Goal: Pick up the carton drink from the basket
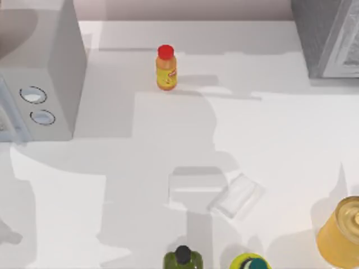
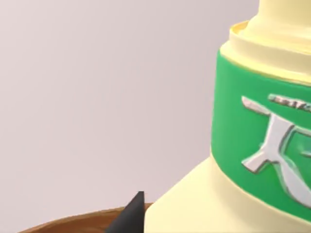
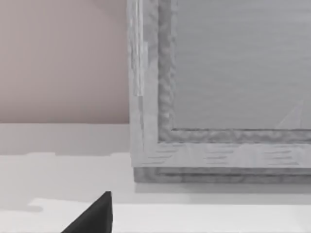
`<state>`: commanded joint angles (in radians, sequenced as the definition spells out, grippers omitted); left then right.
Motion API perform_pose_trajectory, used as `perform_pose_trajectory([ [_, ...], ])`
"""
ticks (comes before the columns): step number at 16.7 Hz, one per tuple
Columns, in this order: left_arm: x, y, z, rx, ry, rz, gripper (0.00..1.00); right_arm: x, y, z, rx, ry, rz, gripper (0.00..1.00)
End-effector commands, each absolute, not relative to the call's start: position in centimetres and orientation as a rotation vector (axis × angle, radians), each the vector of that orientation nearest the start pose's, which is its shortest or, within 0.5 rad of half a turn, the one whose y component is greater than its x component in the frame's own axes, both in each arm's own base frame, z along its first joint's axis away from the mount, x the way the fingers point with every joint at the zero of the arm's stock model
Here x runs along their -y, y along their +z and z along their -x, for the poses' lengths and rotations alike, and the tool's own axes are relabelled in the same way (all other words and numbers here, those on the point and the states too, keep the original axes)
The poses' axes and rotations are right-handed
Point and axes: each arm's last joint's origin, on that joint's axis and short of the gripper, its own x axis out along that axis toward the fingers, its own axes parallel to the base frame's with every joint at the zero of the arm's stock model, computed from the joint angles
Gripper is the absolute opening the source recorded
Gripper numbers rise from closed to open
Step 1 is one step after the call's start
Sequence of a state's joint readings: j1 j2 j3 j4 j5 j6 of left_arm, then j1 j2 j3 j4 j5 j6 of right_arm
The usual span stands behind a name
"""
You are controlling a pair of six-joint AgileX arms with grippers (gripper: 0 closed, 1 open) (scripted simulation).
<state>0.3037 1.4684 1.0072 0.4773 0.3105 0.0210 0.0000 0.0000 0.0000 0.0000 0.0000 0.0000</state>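
Observation:
In the left wrist view a cream container (image 2: 252, 145) with a green band and silver lettering stands very close. I cannot tell whether it is the carton drink. A brown curved rim (image 2: 77, 222), seemingly the basket, runs beneath it. A dark tip of my left gripper (image 2: 130, 217) pokes in just beside the container's base. In the right wrist view a dark tip of my right gripper (image 3: 95, 216) hangs over the white table, facing a grey cabinet (image 3: 218, 97).
An orange bottle with a red cap (image 1: 166, 68) stands at the back centre. A grey appliance (image 1: 39, 73) fills the back left and the grey cabinet (image 1: 328, 36) the back right. A clear packet (image 1: 236, 195), a green bottle (image 1: 183, 259), a yellow-green top (image 1: 249, 262) and a gold can (image 1: 342, 232) lie near the front.

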Motion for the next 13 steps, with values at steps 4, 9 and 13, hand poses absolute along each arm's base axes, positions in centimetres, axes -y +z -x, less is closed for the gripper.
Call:
perform_pose_trajectory([
  [4, -9.4, 35.6, -33.1, 0.143, 0.041, -0.031, 0.0, 0.1, 16.0, -10.6, 0.0, 0.0, 0.0, 1.0],
  [9, -9.4, 44.1, -32.2, 0.291, 0.091, -0.06, 0.0, 0.1, 16.0, -10.6, 0.0, 0.0, 0.0, 1.0],
  [13, -9.8, 46.3, -32.1, 0.175, 0.076, -0.047, 0.0, 0.1, 16.0, -10.6, 0.0, 0.0, 0.0, 1.0],
])
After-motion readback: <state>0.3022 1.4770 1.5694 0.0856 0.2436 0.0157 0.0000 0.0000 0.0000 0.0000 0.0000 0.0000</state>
